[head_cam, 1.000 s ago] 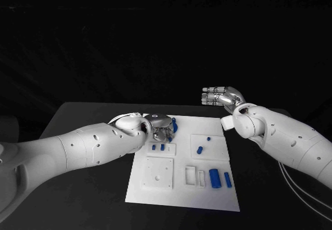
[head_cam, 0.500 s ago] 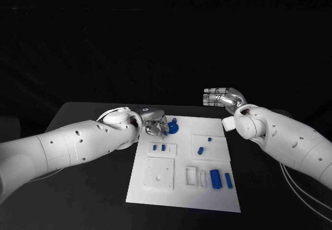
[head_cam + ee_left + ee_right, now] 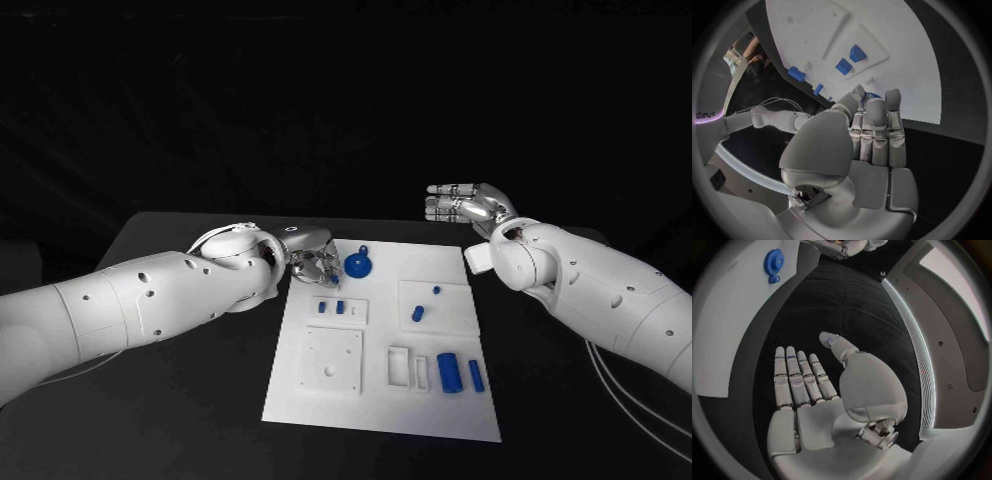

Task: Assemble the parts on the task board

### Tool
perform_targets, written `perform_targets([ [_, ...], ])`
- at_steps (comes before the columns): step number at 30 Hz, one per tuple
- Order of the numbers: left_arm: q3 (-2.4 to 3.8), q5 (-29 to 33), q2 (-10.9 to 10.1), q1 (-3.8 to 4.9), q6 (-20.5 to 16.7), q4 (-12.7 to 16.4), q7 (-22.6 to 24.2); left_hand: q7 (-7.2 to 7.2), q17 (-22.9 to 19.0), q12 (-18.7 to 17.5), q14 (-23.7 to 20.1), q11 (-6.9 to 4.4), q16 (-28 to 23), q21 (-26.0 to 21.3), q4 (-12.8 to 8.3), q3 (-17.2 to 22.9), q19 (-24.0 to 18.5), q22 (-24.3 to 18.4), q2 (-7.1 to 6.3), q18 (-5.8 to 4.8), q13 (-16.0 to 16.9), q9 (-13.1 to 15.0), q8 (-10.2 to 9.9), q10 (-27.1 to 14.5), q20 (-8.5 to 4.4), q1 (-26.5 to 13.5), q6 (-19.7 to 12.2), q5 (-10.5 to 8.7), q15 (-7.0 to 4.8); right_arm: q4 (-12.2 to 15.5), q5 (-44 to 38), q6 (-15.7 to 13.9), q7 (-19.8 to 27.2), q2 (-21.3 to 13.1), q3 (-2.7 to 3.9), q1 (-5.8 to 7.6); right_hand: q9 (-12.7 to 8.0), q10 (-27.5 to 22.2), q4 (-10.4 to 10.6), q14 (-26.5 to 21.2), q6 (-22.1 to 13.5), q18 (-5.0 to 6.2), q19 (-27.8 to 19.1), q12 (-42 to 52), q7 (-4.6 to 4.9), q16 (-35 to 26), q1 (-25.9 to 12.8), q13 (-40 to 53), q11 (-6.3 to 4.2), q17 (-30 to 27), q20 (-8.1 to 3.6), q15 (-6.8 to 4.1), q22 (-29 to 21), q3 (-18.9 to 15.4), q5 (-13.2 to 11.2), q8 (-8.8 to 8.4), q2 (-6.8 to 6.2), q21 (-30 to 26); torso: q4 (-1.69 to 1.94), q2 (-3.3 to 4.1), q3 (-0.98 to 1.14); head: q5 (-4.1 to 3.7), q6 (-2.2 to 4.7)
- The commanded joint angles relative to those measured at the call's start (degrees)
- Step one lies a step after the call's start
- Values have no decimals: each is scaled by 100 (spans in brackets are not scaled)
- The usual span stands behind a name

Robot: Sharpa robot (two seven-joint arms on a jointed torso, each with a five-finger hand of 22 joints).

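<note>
While poised just off the far left corner of the board (image 3: 433,405), holds a small blue peg in the left hand (image 3: 310,262), between fingertips and thumb. Just beyond those fingertips, on the board's far edge a little in from that same corner, the blue gear (image 3: 358,264), lying flat. Whether touching the fingertips or a hair apart, cannot tell; from the left wrist, just a blue arc past the fingertips. Being round, has little of a long axis, apart from a small stub that seems to point at the board's far edge. Lies toward the board's middle from the left hand, but that hand probably takes its small blue peg toward the small plate next. Off the board's far right corner and raised above the table (image 3: 173,400), the right hand (image 3: 464,203): palm flat, fingers straight and close together, holding nothing. Well apart from the gear, so clearly the farther of the two. Nearer along the board: two small pieces (image 3: 330,308) in a recess on its left side, two more toward its right side, a cylinder (image 3: 447,372) with a slimmer piece beside it near its near right corner. Most of the assembly apparently not yet done.
</note>
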Motion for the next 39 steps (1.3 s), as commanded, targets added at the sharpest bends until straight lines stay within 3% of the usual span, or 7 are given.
perform_targets([
  [1, 4, 44, 33, 7, 115, -18, -28, 11, 7, -23, 11, 8, -20, 2, -8, -10, -6, 110, 14, -19, -5, 6, 12, -11, -18, 19, -32, 11, -3, 7, -6, 90, 58, 8, 0, -4, -5, 14, 15, 34, 3, -37, 31, -24, -11, -33, -49, -5, 6, -6, 8, -21, -4, -1, 18, -25, -15, -10, -8, 1, 3, 21, 2],
  [18, -13, 3, 246, -32, 242, -343, -7, 19, 12, -23, -1, 16, -42, 9, 11, -10, -14, 112, 18, -23, -5, 6, 11, -32, -22, 37, -59, 13, -4, 28, -7, 103, 56, 33, 0, -10, -5, 14, 15, 34, 3, -37, 31, -24, -11, -33, -49, -5, 6, -6, 8, -21, -4, -1, 18, -25, -15, -10, -14, 3, 13, 23, -10],
  [39, -51, 7, 308, -57, 375, -395, -16, 15, 19, -23, -9, 11, -55, 17, 34, -22, -17, 111, 22, -34, -5, 7, 12, -26, -26, 29, -57, -6, -7, 33, -7, 105, 56, 42, 0, -17, -6, -5, 17, 32, -5, -38, 34, -26, -11, -33, -48, -6, 9, -6, 8, -23, -3, -4, 19, -26, -16, -9, -11, 4, 12, 20, -24],
])
